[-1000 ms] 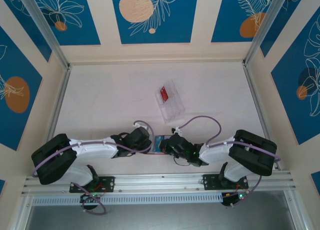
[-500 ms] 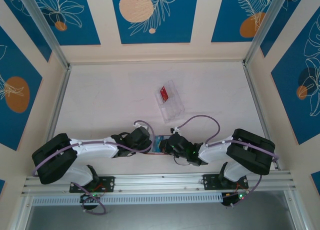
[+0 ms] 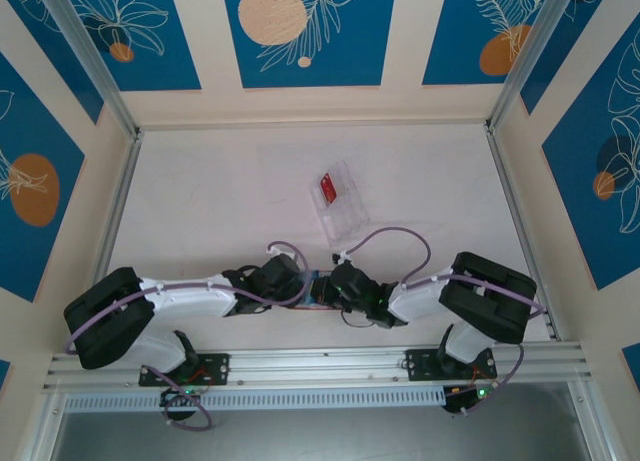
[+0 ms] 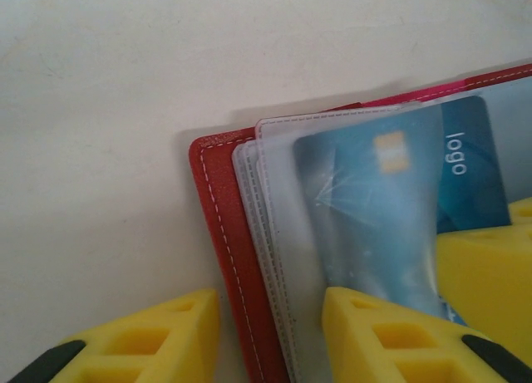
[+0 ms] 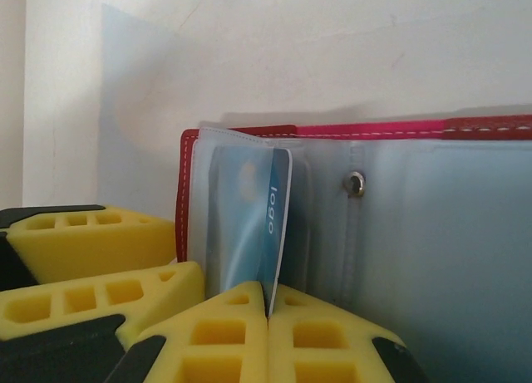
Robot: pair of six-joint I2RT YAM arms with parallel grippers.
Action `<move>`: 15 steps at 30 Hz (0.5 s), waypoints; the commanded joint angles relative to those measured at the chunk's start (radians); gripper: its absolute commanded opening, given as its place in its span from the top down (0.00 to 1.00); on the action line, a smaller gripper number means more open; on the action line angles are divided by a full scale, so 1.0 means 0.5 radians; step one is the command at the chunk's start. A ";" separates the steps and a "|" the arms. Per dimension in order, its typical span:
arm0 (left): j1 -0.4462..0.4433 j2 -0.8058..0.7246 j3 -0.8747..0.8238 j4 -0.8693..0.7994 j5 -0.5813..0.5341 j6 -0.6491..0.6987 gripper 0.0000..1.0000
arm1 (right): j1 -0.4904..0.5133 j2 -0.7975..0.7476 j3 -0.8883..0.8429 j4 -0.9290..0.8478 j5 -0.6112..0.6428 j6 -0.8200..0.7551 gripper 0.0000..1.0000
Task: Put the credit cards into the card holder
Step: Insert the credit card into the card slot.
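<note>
The red card holder [image 4: 218, 225] lies open on the table, its clear sleeves up. My right gripper [image 5: 268, 310] is shut on the near edge of a blue credit card [image 5: 249, 221], whose far part sits inside a sleeve by the holder's [image 5: 465, 127] left end. My left gripper [image 4: 270, 340] stands open astride that end: one finger [image 4: 382, 333] rests on the sleeves, the other sits on the table beside the red cover. Through the sleeve the blue card [image 4: 391, 200] shows. From above, both grippers [image 3: 300, 281] [image 3: 335, 281] meet over the holder [image 3: 317, 288].
A clear plastic tray [image 3: 345, 216] lies in the middle of the table, beyond the grippers, with a red card [image 3: 326, 188] in its far end. White table stretches to both sides and behind, bounded by metal rails and patterned walls.
My right arm has shifted a little to the left, taking the blue card further towards the holder's left end. The left arm has stayed still.
</note>
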 commanded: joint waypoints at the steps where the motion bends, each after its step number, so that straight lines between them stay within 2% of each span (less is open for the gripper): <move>1: -0.018 0.050 -0.082 -0.306 -0.024 0.011 0.63 | 0.010 0.175 -0.036 -0.300 -0.196 -0.085 0.98; 5: -0.018 0.019 -0.082 -0.336 -0.041 0.009 0.63 | 0.009 0.145 -0.053 -0.256 -0.242 -0.123 0.89; 7: -0.019 0.014 -0.082 -0.345 -0.049 0.008 0.63 | 0.008 0.080 -0.067 -0.275 -0.260 -0.163 0.81; 15: -0.018 0.039 -0.079 -0.332 -0.037 0.002 0.63 | -0.079 -0.279 -0.041 -0.691 -0.345 -0.294 0.59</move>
